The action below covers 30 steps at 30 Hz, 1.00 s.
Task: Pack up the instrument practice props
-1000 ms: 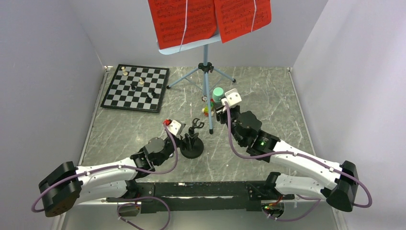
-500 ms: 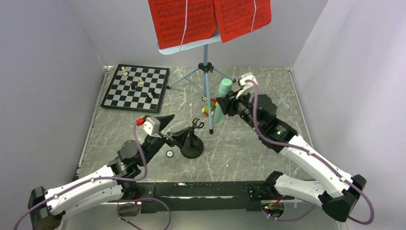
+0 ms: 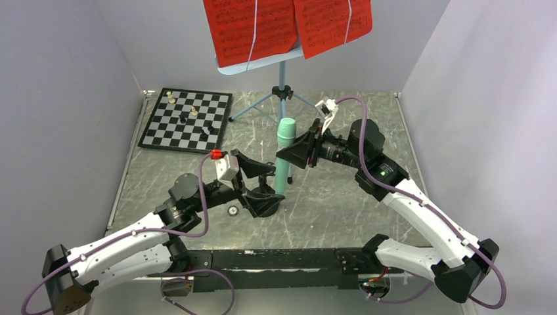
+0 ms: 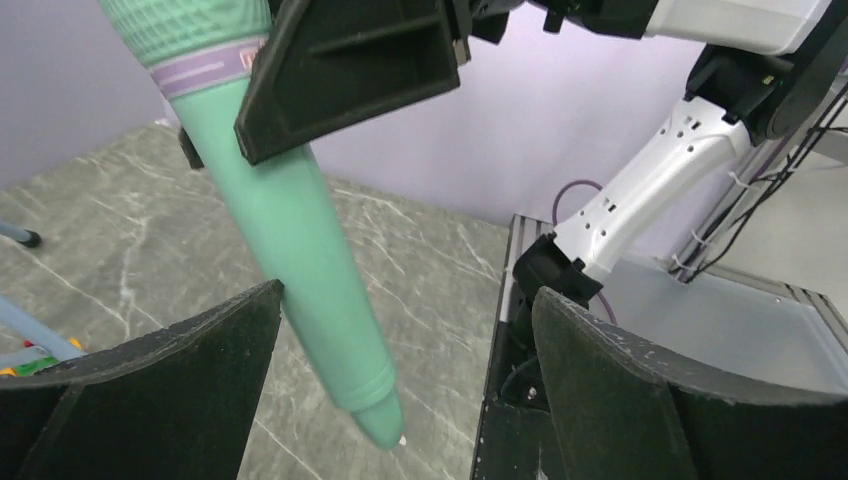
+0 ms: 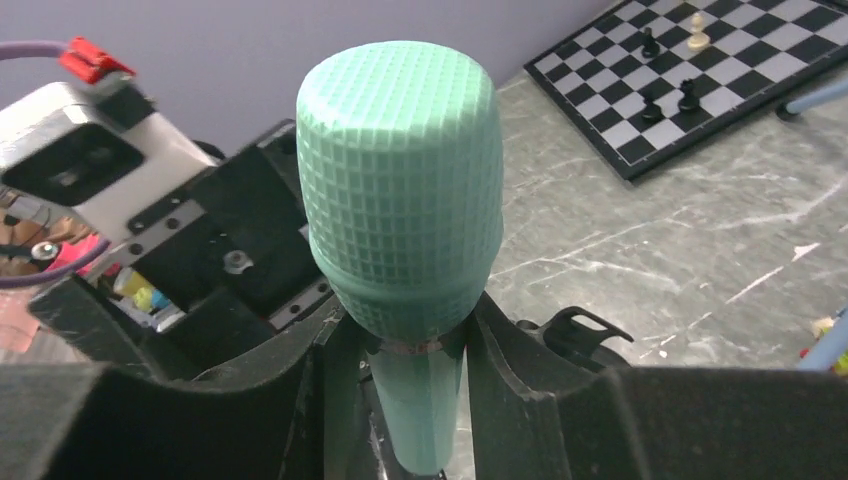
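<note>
Clamping the mint-green microphone point(image 3: 283, 172) below its head, right fingers point(image 5: 610, 425) hold it head-up; left fingers point(image 4: 640, 405) gape wide.

Right claw point(image 3: 293, 155) carried microphone point(image 3: 283, 176) over mic stand point(image 3: 265, 205), left claw point(image 3: 261, 180) opened wide

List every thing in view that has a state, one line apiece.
mint-green toy microphone, head up, clamped in the right gripper
right gripper, shut on the microphone below its head
left gripper, open, gripping nothing
mic stand, on the table, clip empty
music stand, upright on its tripod
red pages, resting on the music stand
chessboard, flat, pieces standing
</note>
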### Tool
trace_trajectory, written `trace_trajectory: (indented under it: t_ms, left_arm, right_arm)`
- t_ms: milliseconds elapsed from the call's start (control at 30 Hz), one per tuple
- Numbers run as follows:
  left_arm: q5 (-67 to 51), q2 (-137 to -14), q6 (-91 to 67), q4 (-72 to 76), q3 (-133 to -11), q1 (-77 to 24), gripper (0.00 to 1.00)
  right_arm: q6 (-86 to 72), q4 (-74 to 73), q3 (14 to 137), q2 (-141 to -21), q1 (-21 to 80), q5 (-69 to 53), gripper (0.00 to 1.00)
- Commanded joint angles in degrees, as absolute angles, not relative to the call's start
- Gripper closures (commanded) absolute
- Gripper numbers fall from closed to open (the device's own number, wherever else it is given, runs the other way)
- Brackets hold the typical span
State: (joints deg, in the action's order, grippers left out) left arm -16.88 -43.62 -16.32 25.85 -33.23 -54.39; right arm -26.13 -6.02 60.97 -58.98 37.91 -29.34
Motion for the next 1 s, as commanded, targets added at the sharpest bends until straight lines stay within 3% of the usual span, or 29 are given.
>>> trace_trajectory:
  t_ms: [0,233,467,767,867,967]
  left_arm:
    - [-25.11,-46.36,-18.72,28.92,-36.3,-54.05,0.01]
    - [-23.89,-48.48,-19.42,28.97,-36.48,-54.05,0.01]
    - [-14.3,-42.73,-18.41,30.15,-33.52,-54.06,0.01]
    - [-19.68,-48.35,-20.73,30.64,-37.27,-54.05,0.02]
    - [-20.13,-49.79,-21.62,30.87,-38.23,-54.05,0.13]
    - [-20.7,-50.72,-21.8,29.39,-39.84,-54.05,0.34]
  right_arm:
    - [-33.04,4.87,59.9,-57.75,37.79,-37.36,1.0]
    - [-35.97,8.75,59.06,-58.26,37.79,-40.65,1.0]
    - [-36.54,11.2,58.41,-56.61,37.78,-41.67,1.0]
    - [-43.89,21.96,55.9,-59.33,38.12,-45.05,1.0]
    - [-42.24,20.02,56.3,-59.3,38.76,-44.65,1.0]
    - [-40.2,16.67,56.69,-58.88,39.17,-43.66,1.0]
